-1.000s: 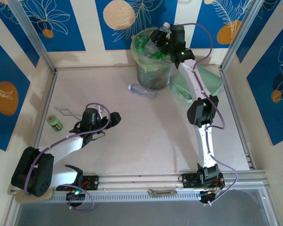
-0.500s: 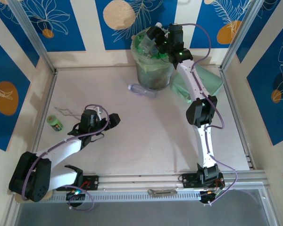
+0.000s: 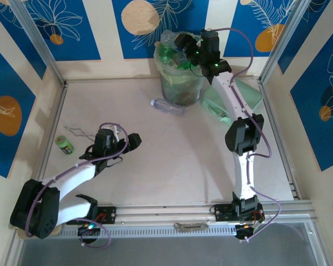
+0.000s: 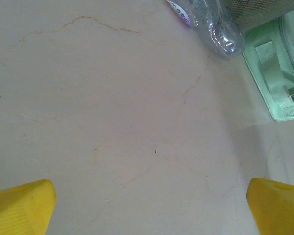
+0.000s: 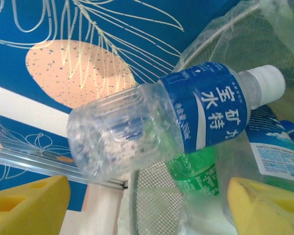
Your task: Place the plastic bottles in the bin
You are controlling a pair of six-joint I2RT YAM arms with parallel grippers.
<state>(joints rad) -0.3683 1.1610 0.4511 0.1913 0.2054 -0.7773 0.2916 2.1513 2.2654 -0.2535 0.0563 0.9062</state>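
1 clear bottle [image 5: 171, 129], blue label, white cap, tilted above bag-lined bin [image 3: 180, 91] | right gripper [image 5: 147, 203] jaws apart, not touching it | left gripper [image 4: 147, 205] jaws wide apart over table [image 4: 112, 122]

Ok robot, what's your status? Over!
Left gripper open, over table. Right gripper open above bin, blue-label bottle not gripped. One clear bottle lying on table beside bin.
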